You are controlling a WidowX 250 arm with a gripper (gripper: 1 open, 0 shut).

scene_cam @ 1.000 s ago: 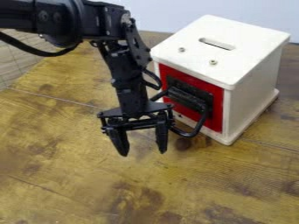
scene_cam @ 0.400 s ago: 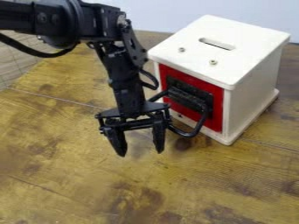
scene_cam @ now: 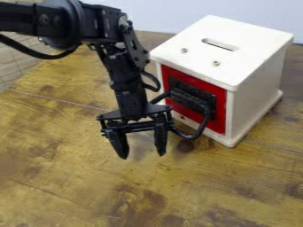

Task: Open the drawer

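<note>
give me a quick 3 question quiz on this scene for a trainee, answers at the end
1. True or false: the black metal pincer has its two fingers spread apart.
2. Fill in: the drawer with the red front sits in a ______ box.
3. Multiple choice: what shape is the opening in the box's top? (a) round hole (b) long slot (c) star

Key: 1 true; 2 white; 3 b

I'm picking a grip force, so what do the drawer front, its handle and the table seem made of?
Drawer front: probably painted wood or plastic, flat even red. Handle: likely smooth black plastic or coated metal, with a dark rounded bar. Table: wood or wood-look laminate, brown with plank lines and grain.
</note>
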